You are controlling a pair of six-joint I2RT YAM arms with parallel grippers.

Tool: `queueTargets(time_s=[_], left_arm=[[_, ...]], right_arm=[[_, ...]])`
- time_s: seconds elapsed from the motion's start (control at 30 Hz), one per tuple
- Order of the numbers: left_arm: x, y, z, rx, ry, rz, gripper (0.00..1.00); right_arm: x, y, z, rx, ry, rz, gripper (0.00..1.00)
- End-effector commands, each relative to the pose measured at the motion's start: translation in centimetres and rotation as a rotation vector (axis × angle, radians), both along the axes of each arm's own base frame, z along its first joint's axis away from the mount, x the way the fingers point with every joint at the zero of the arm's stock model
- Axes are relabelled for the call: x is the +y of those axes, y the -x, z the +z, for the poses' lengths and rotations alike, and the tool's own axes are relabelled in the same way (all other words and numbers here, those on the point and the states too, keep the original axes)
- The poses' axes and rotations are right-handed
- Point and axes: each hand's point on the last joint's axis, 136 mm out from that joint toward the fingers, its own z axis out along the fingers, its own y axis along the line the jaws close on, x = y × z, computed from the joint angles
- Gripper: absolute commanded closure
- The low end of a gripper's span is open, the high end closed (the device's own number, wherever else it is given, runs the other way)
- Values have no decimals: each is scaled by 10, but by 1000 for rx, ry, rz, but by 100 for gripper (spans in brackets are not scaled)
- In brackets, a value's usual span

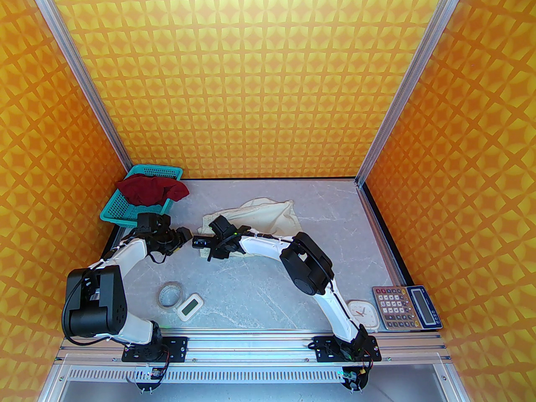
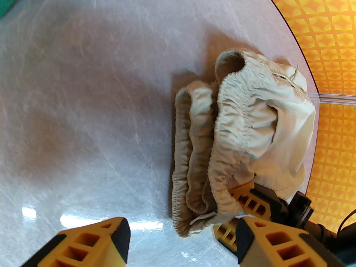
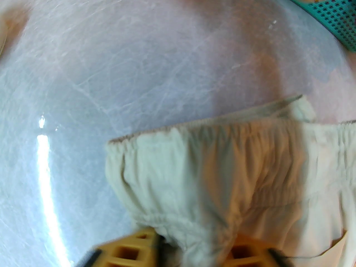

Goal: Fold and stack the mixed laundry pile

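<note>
Gripping gathered elastic band (image 2: 230, 132) of cream garment (image 2: 289, 126): right gripper (image 3: 194, 249), fingers still apart around it; left gripper (image 2: 183, 229) just beside, fingers apart, empty.

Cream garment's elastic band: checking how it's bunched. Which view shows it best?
Left wrist view: the cream garment lies sharp, its elastic band looped in gathered folds. Right wrist shows it close but blurred; top view shows the garment small, partly under the right arm.

cream garment (image 1: 268, 214) part-hidden under right arm (image 1: 261, 244), basket (image 3: 336, 12) cropped
</note>
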Motion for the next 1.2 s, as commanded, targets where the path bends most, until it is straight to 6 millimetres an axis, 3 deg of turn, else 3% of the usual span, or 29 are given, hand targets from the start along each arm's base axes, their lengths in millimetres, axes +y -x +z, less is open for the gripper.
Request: queueTargets(time_s=[0.0, 0.17, 0.3, 0.53, 0.67, 0.9, 1.0, 1.03, 1.1, 1.13, 1.17], left_arm=[[-13, 4, -1, 12, 72, 1, 30], [-45, -2, 9, -12, 156, -3, 22], [-62, -15, 13, -31, 214, 16, 18], [-74, -19, -6, 28, 239, 77, 11], [-80, -27, 0, 8, 292, 113, 3], [-94, -39, -8, 37, 312, 149, 8], [-97, -53, -17, 25, 290, 148, 30], [-97, -60, -20, 6, 283, 142, 47], [-96, -70, -24, -21, 258, 141, 81], [-95, -74, -24, -38, 239, 133, 93], [-94, -76, -22, -56, 220, 123, 100]], right_arm=[[-3, -6, 24, -56, -68, -29, 100], [-11, -8, 62, -48, -236, -42, 100], [-16, -6, 70, -40, -274, -34, 100], [-21, -7, 81, -43, -334, -38, 100], [-23, -4, 78, -27, -339, -28, 100], [-19, -3, 86, -30, -385, -25, 100], [-21, -1, 89, -22, -398, -32, 100], [-22, 1, 88, -15, -401, -36, 100], [-26, 5, 91, 0, -419, -57, 82], [-31, 8, 93, 20, -435, -85, 66], [-38, 10, 95, 46, -447, -117, 60]])
